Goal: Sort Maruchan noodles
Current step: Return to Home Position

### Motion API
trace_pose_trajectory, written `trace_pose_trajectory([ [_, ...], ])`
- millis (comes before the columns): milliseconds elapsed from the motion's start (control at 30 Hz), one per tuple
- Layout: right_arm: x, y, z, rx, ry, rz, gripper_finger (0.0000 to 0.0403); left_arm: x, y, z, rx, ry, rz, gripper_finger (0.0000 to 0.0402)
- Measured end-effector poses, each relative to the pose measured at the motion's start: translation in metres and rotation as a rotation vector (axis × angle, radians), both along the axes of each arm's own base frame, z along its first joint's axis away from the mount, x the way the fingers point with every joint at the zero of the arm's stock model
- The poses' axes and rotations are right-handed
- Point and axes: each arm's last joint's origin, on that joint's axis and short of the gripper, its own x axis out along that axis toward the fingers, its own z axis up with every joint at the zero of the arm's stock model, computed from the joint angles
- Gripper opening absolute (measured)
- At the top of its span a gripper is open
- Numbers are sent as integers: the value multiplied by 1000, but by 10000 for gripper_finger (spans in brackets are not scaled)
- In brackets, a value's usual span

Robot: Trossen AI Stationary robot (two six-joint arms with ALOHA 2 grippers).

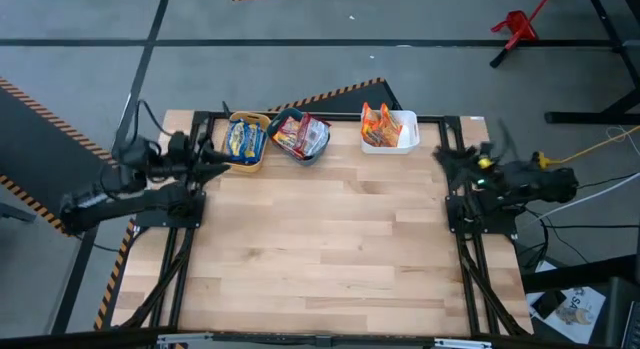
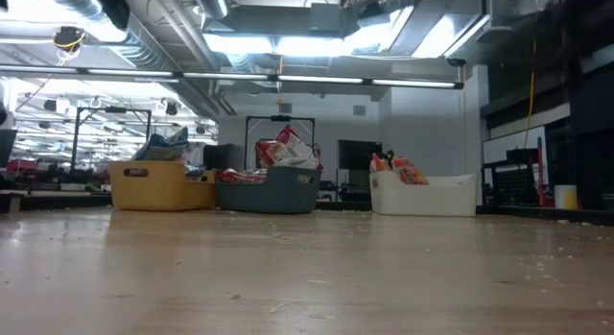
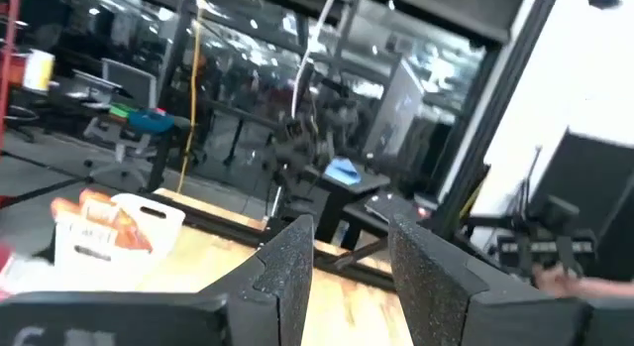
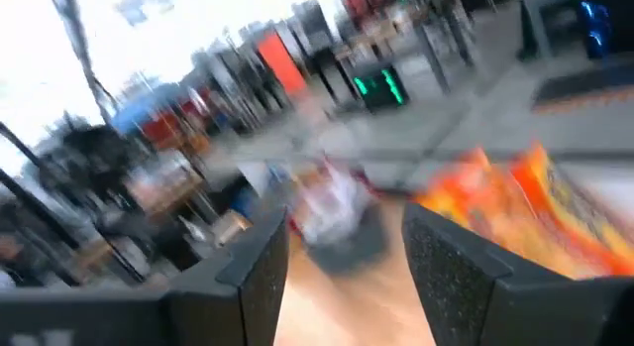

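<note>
The noodle packets lie in three bins along the table's far edge. Blue-white packets [image 1: 244, 139] fill the yellow bin [image 1: 247, 165]. Dark red packets [image 1: 300, 134] sit in the teal bin [image 1: 312, 156]. Orange packets [image 1: 378, 121] stand in the white bin [image 1: 402, 139]. My left gripper [image 1: 215, 161] is open and empty at the table's left side, close beside the yellow bin. My right gripper [image 1: 447, 157] is open and empty at the table's right side, to the right of the white bin. The left wrist view shows open fingers [image 3: 349, 277]; the right wrist view shows the same [image 4: 347, 277].
The wooden table top [image 1: 330, 239] lies bare from the bins to the near edge, with small crumbs [image 2: 537, 268] scattered on it. A black frame [image 1: 320, 116] runs along the far edge behind the bins. A red stand [image 1: 517, 27] is on the floor beyond the table.
</note>
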Motion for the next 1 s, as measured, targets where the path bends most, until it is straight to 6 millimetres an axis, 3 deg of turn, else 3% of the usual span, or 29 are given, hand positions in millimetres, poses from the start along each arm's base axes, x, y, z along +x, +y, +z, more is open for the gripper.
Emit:
trace_pose_trajectory([
  [67,9,2,-22,-4,71,-16,189,-4,0,-21,-16,-24,27,128],
  [267,29,8,-69,114,27,22,189,2,2,-73,-94,-33,32,128],
  [367,39,11,-85,132,-72,91,189,9,4,-88,-92,-46,25,128],
  [500,44,15,-83,-15,-106,187,189,21,6,-123,-121,-8,38,128],
  [667,45,16,-85,-137,-29,210,189,23,0,-128,-75,27,-13,128],
  [1000,45,15,-88,-180,33,184,189,24,-5,-129,-96,47,-67,128],
])
